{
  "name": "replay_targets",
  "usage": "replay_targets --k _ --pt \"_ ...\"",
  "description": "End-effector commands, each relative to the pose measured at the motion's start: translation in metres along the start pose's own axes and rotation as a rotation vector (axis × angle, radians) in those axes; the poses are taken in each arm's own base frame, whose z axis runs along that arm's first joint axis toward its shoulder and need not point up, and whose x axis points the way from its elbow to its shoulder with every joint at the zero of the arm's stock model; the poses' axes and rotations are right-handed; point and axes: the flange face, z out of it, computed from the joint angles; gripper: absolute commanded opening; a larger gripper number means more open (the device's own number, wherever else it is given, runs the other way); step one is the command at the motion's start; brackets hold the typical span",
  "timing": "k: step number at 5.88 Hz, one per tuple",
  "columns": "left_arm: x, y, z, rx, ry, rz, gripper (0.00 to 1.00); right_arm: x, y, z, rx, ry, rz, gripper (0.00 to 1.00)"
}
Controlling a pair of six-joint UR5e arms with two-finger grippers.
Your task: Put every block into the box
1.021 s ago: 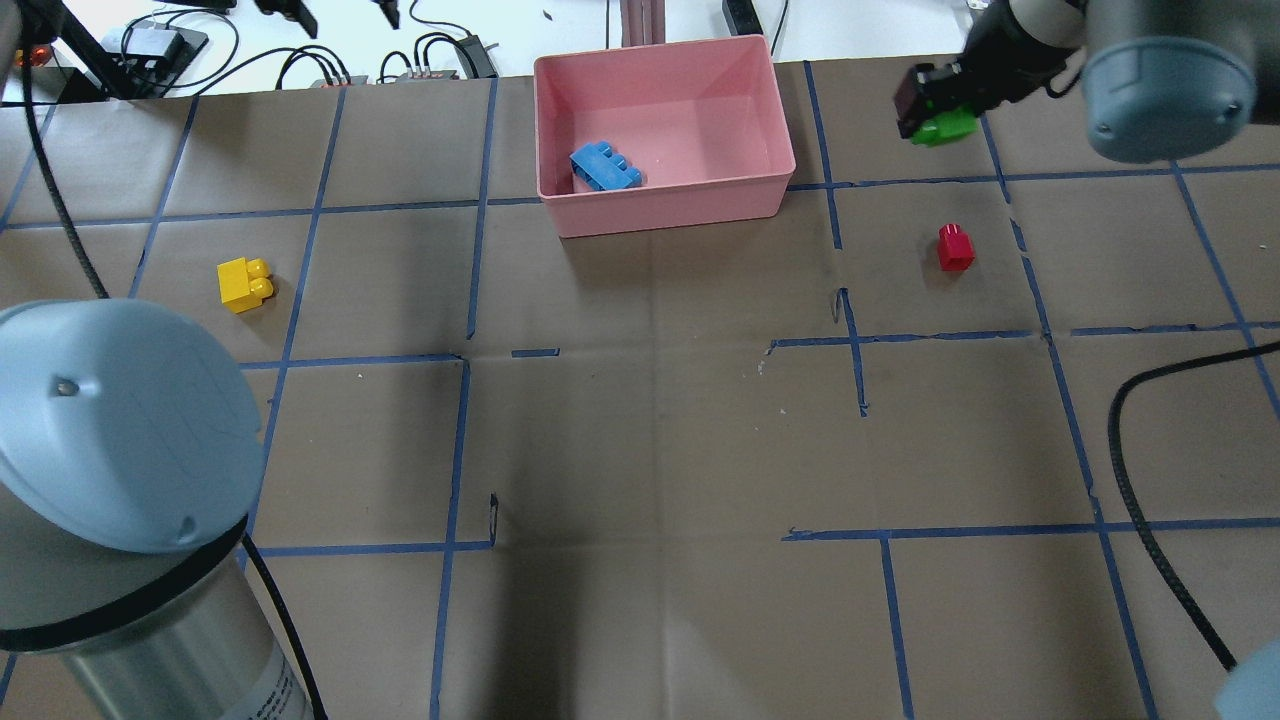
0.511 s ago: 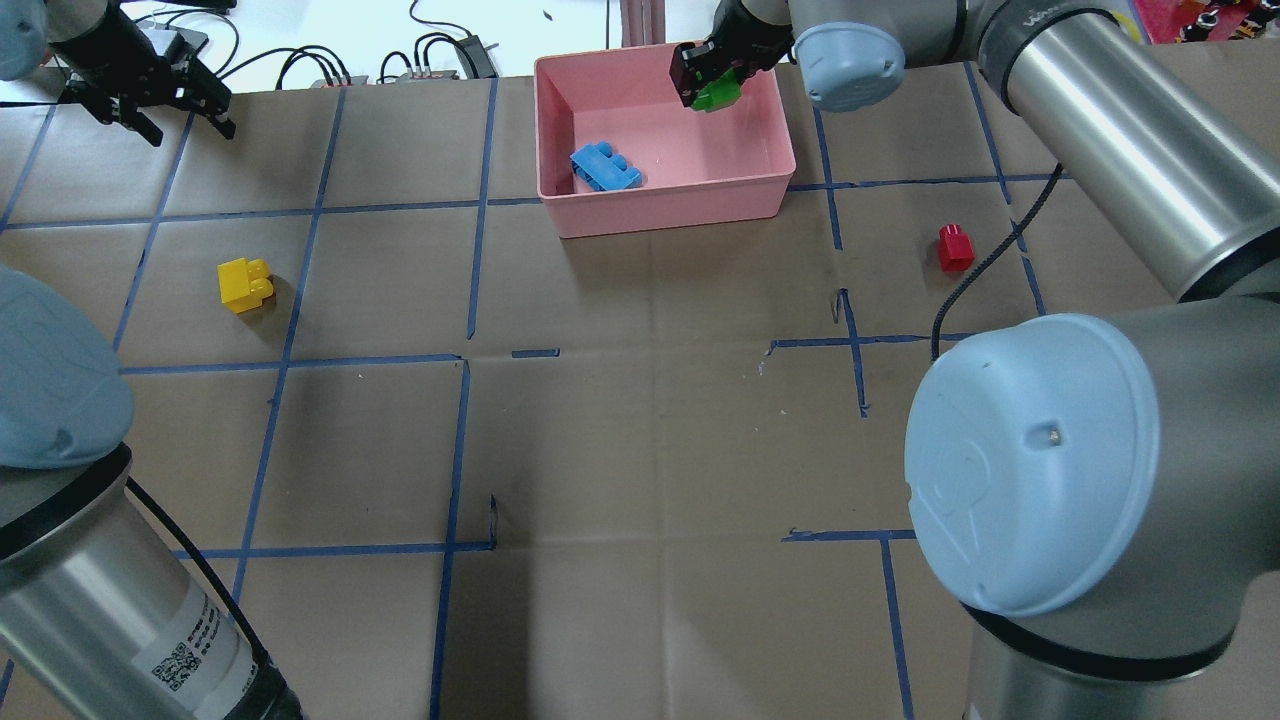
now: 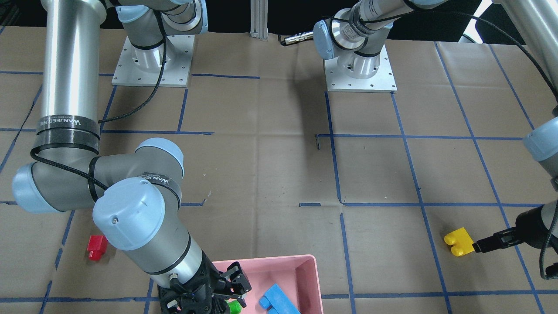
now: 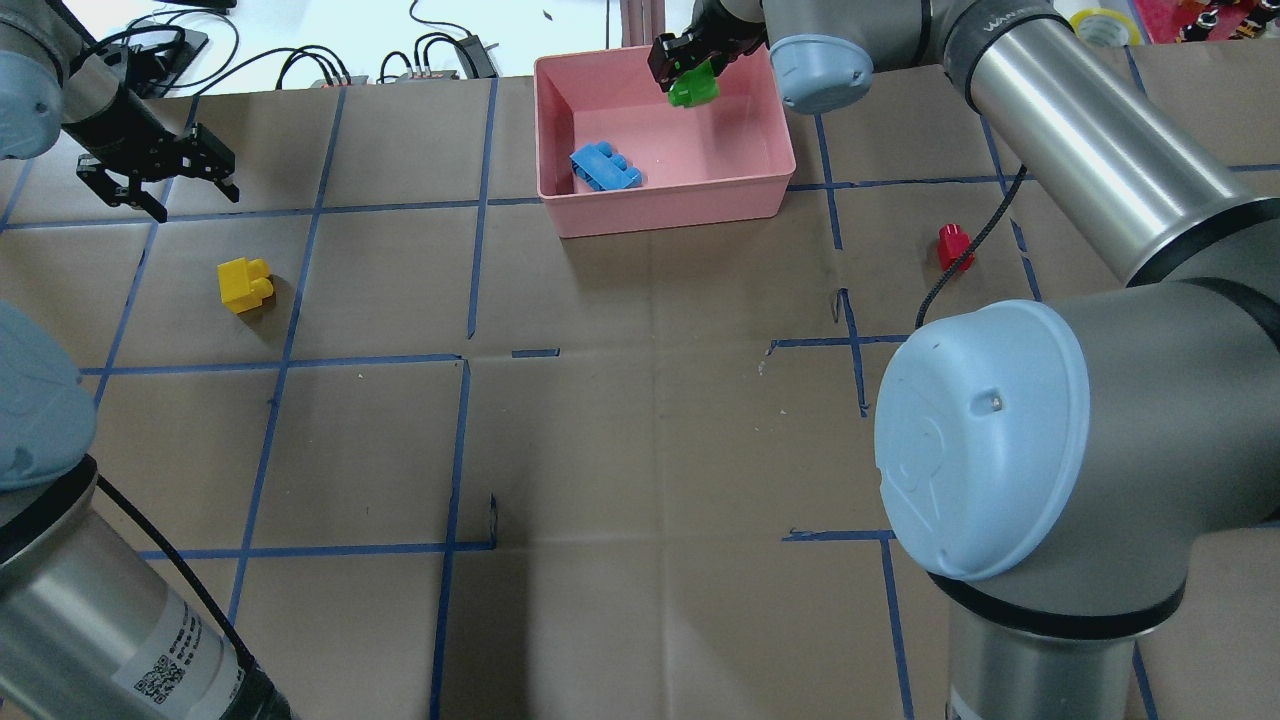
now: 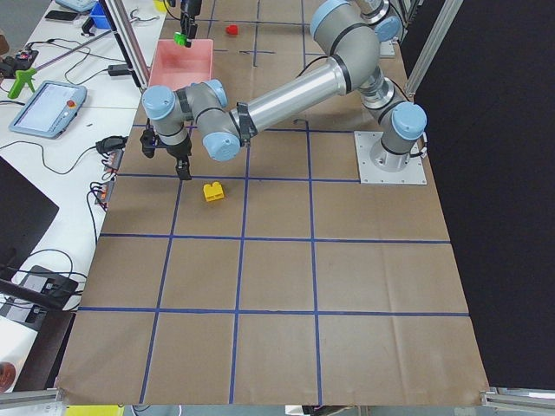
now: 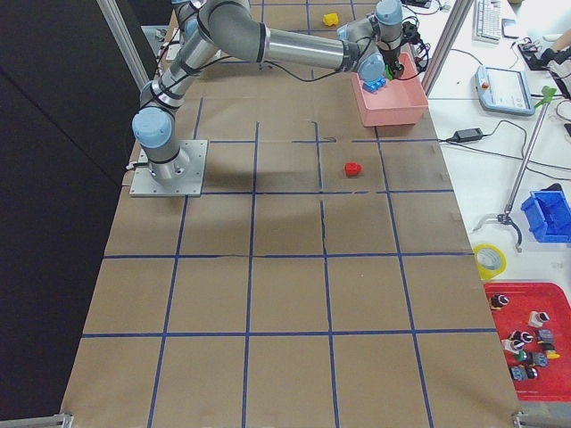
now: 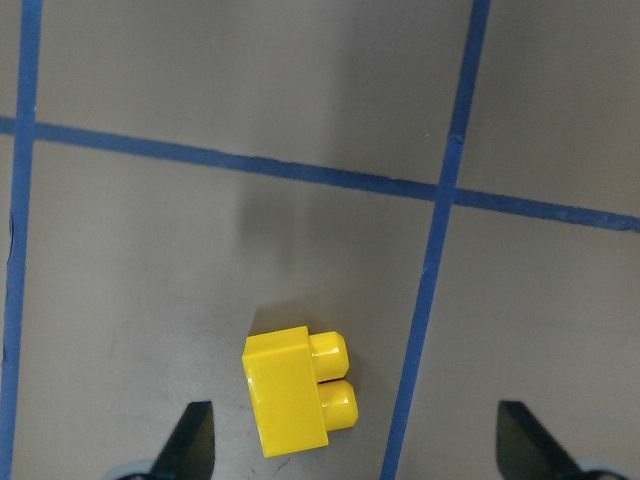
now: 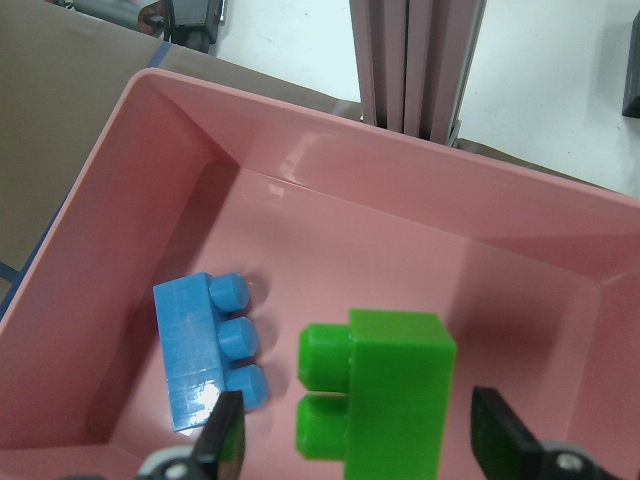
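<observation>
The pink box stands at the table's far middle with the light blue block lying in it. My right gripper hangs over the box with its jaws open. The green block is loose between the fingers, clear of both, above the box floor. The red block lies on the table right of the box. The yellow block lies at far left. My left gripper is open and empty, just beyond the yellow block and above it.
Cables and small devices lie beyond the table's far edge behind the box. A metal post stands right behind the box. My right arm's elbow fills the overhead view's lower right. Blue tape lines grid the brown table.
My right gripper moved left over the box and opened, letting go of the green block. My left gripper came nearer to the yellow block.
</observation>
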Motion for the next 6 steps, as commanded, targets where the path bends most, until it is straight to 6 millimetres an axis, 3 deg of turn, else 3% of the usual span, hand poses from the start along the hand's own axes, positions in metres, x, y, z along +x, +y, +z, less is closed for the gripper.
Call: replay_targets --k 1,2,3,4,6 --pt "-0.011 0.031 0.049 0.013 -0.024 -0.063 0.99 -0.002 -0.003 -0.006 -0.003 0.007 -0.004 1.0" --pt "-0.012 0.038 0.069 0.066 -0.052 -0.062 0.99 -0.001 0.008 -0.02 -0.086 0.008 0.023 1.0" --pt "-0.012 0.039 0.072 0.078 -0.055 -0.062 0.99 0.021 0.026 -0.077 -0.239 0.053 0.078 1.0" --pt "-0.012 0.035 0.077 0.085 -0.054 -0.063 0.99 0.052 0.049 -0.12 -0.32 0.068 0.135 1.0" --pt "-0.011 0.03 0.084 0.097 -0.048 -0.066 0.99 0.099 0.085 -0.185 -0.392 0.192 0.096 0.99"
